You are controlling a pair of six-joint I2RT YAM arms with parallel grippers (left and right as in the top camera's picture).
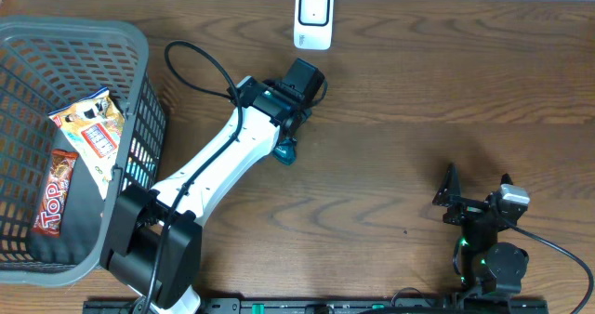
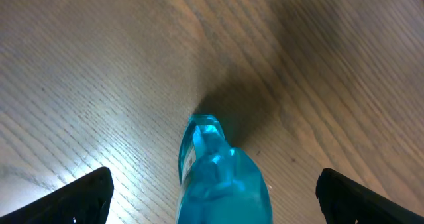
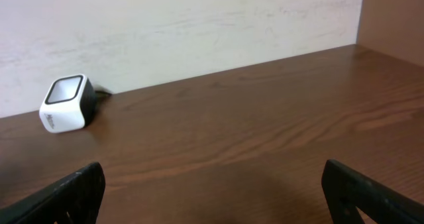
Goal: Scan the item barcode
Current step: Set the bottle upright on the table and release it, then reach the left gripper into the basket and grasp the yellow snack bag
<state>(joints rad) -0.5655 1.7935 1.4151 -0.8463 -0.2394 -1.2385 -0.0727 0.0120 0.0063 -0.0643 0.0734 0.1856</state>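
Note:
A translucent blue item (image 2: 218, 177) rests on the wooden table, its narrow end pointing away from the wrist camera, with a small white label on its side. My left gripper (image 2: 215, 184) is open above it, and there is a wide gap between the item and each black fingertip (image 2: 86, 194). From overhead only a corner of the blue item (image 1: 285, 151) shows beside the left gripper (image 1: 282, 139). The white barcode scanner (image 1: 313, 19) stands at the table's far edge, also visible as the scanner (image 3: 66, 103) in the right wrist view. My right gripper (image 1: 476, 195) sits open and empty near the front right.
A grey wire basket (image 1: 139, 54) at the left holds a snack bag (image 1: 90, 128) and a Top chocolate bar (image 1: 56, 191). A black cable (image 1: 200, 63) loops off the left arm. A pale wall (image 3: 199, 18) borders the table behind the scanner.

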